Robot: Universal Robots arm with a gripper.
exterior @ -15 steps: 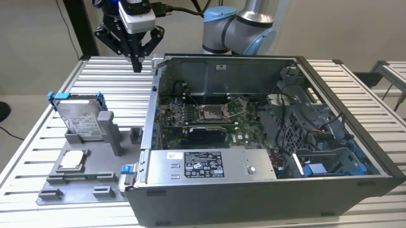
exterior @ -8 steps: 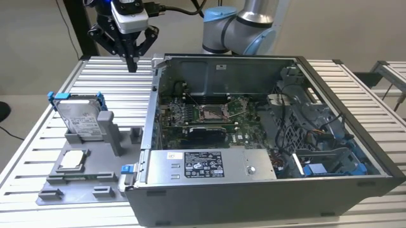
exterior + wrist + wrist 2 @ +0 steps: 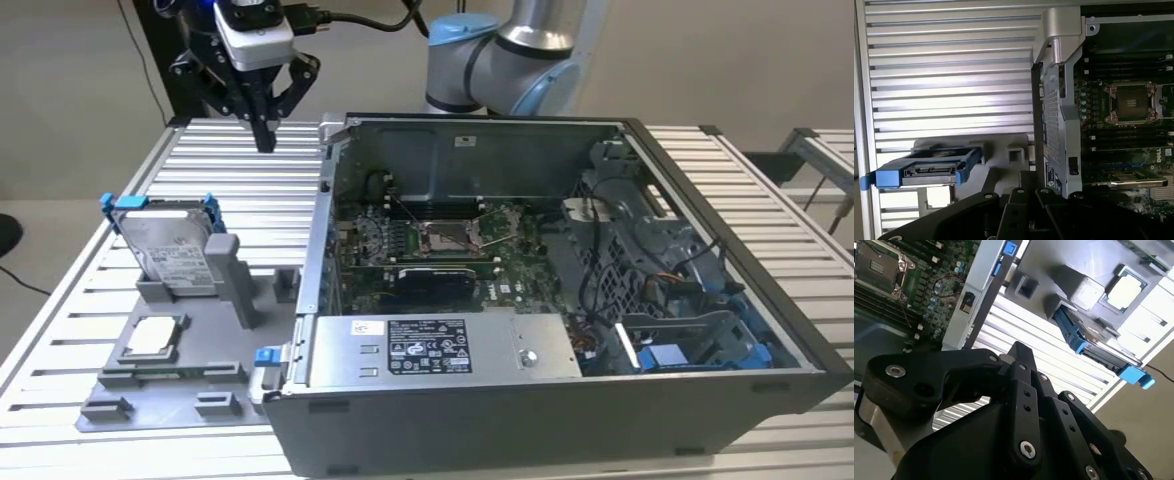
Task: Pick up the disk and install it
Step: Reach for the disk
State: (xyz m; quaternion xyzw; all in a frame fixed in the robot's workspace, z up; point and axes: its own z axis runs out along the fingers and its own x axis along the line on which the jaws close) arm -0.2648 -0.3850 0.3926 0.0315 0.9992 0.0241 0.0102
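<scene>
- Bench [image 3: 227, 170]: ribbed metal slats carry everything. In the exterior view the jaws hang over bare slats at its far end. The first wrist view shows the same slats [image 3: 949, 65] from above.
- Computer case [image 3: 467, 160]: open on top, lower than the jaws and just beside them toward the exterior view's right. It holds the motherboard [image 3: 427, 245] with its processor socket [image 3: 447, 237], cables and blue fittings. Both wrist views look down on the socket [image 3: 1130, 103] [image 3: 876, 265]. The exterior view adds the cabled end of the case.
- Arm [image 3: 514, 60]: grey and pale blue joints behind the case.
- Grey box [image 3: 427, 345]: lies inside the case along its near wall, well apart from the jaws. Its label is black and white, the print too small to tell.
- Grey fixture [image 3: 167, 390]: sits on the bench at the exterior view's left of the case and holds three items.
- Disk [image 3: 171, 250]: stands on edge in the fixture, well apart from the jaws, lower and nearer the exterior camera. The exterior view gives its white printed label and blue carrier. The first wrist view gives the thin edge [image 3: 929, 170], the second wrist view a blue rail and tab [image 3: 1089, 347].
- Gripper [image 3: 264, 138]: points down, jaws pressed together with nothing between them. The second wrist view shows its black linkages [image 3: 1018, 352].
- Chip [image 3: 154, 335]: lies flat in a fixture recess, beyond the disk from the jaws [image 3: 1126, 290].
</scene>
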